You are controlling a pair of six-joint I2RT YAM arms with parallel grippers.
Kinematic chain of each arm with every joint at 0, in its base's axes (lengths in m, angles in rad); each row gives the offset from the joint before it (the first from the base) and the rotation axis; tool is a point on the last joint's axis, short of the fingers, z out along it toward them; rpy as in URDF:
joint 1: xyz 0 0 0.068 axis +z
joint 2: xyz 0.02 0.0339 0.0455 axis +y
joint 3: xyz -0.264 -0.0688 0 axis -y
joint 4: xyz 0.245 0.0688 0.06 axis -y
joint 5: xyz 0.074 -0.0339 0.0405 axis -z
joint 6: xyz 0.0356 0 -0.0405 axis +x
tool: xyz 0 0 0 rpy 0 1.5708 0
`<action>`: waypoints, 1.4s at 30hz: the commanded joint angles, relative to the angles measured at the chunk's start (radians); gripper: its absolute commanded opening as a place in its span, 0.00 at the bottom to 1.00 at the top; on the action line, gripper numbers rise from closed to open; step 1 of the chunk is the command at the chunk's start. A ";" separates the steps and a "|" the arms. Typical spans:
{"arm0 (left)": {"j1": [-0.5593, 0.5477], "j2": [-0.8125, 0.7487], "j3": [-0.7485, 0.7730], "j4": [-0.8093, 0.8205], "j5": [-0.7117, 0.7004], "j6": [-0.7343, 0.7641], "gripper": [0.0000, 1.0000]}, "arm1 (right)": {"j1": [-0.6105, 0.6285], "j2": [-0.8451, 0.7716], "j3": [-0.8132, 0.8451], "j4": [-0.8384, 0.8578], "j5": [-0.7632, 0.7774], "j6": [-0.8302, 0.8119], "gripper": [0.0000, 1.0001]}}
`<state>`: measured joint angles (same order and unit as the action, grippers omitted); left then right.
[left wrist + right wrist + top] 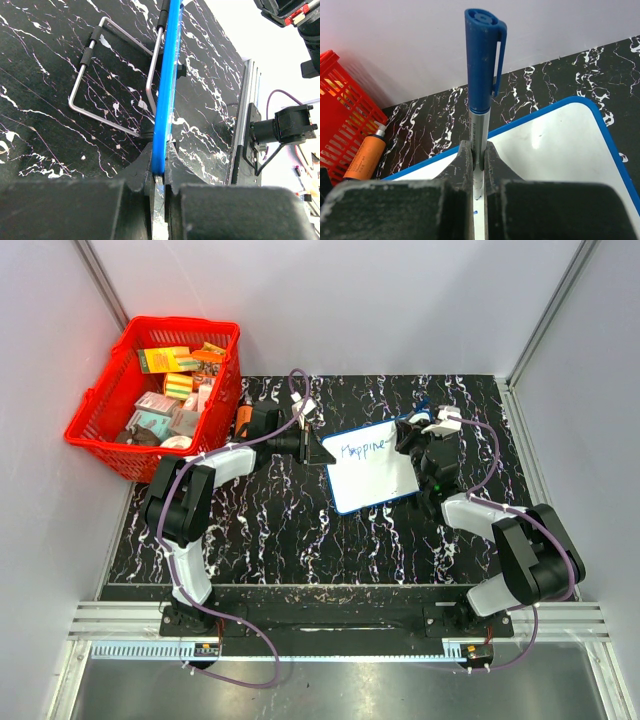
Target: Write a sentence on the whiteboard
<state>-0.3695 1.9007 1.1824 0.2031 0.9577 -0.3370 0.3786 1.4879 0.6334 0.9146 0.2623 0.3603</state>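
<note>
Two grippers are sharing one whiteboard (375,470) at the middle of the black marbled table (260,540): my left gripper (159,152) is clamping its blue rim, while my right gripper (478,155) is pinching a blue-capped marker (481,75) upright over the sentence (362,449) (only "Happine" is legible).

Top view overhead, looking down; wrist views close-up; all share whiteboard (375,475).
</note>
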 commanded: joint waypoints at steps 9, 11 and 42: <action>-0.017 0.014 -0.038 -0.062 -0.126 0.125 0.00 | -0.004 0.000 -0.029 -0.054 0.018 -0.017 0.00; -0.017 0.012 -0.036 -0.062 -0.126 0.124 0.00 | -0.004 -0.005 -0.031 -0.065 0.038 -0.011 0.00; -0.023 0.014 -0.038 -0.057 -0.128 0.121 0.00 | -0.009 -0.084 -0.086 0.063 -0.098 0.072 0.00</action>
<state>-0.3695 1.9007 1.1778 0.2058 0.9562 -0.3443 0.3717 1.4700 0.5735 0.9188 0.1818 0.4129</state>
